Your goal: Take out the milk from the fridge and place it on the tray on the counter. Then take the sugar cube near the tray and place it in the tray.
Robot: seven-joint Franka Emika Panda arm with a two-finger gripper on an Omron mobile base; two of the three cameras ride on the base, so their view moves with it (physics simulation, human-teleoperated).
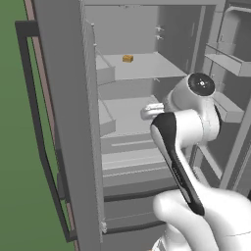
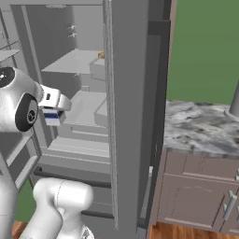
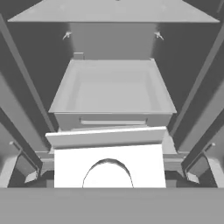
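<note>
Milk (image 3: 109,164) between pincer (image 2: 55,112) tips, inside fridge (image 1: 132,73).

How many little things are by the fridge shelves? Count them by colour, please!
White-and-blue milk carton: 1
Orange block: 1
Total: 2

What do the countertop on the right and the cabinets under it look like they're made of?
The counter looks like polished stone, perhaps marble: grey-white with dark mottled veining. The cabinets beneath look like matte painted wood or laminate, in flat grey-brown panels. Their small handles seem metal, pale and slightly shiny. Everything here is rendered, so these are only impressions.
</note>
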